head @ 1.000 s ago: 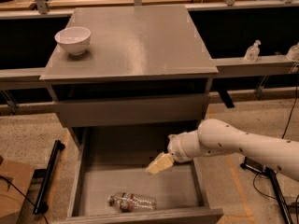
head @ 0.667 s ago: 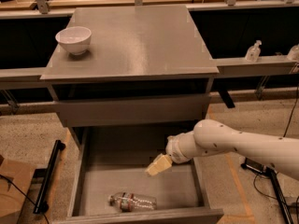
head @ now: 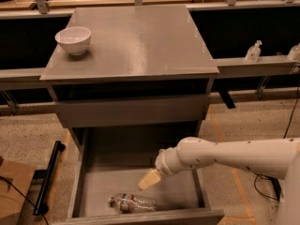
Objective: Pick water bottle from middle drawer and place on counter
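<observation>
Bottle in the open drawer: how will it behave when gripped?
The water bottle lies on its side on the drawer floor, so a nudge probably rolls it. Crinkled clear plastic: likely light and squashy. The gripper hovers just above it.

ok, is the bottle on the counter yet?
No, the water bottle lies in the middle drawer, with the gripper over the drawer near it.

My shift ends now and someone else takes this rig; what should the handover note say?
The end effector hangs over the open drawer, up and right of the water bottle in the picture, not touching it.
The water bottle lies on its side by the drawer's front wall.
The counter bears a white bowl.
Done: drawer open.
Left: grasp, lift, place on counter.
</observation>
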You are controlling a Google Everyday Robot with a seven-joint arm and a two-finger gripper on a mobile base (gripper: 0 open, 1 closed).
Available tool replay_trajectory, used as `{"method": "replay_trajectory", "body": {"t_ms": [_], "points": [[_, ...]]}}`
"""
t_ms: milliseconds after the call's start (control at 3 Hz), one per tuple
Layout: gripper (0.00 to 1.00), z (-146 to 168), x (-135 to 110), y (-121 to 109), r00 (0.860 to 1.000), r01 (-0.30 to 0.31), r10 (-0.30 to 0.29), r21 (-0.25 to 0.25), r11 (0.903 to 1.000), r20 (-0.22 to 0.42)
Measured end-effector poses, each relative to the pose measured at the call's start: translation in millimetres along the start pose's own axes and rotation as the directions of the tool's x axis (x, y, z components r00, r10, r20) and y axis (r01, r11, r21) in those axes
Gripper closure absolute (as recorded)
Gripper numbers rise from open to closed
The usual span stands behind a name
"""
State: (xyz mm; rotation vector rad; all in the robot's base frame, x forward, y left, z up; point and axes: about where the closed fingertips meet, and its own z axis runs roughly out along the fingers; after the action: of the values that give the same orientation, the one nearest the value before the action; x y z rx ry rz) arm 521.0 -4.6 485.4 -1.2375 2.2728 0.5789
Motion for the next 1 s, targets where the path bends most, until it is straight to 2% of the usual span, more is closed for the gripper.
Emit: {"method": "replay_trajectory", "body": {"t_ms": [333, 1000], "points": [[0.00, 43.4, 13.1, 14.5, 0.999, -0.032, 0.032, -0.008, 0.9995, 0.021], [0.00, 86.6, 24.8, 39.2, 0.998, -0.054, 0.055, -0.049, 0.9973, 0.022]]}}
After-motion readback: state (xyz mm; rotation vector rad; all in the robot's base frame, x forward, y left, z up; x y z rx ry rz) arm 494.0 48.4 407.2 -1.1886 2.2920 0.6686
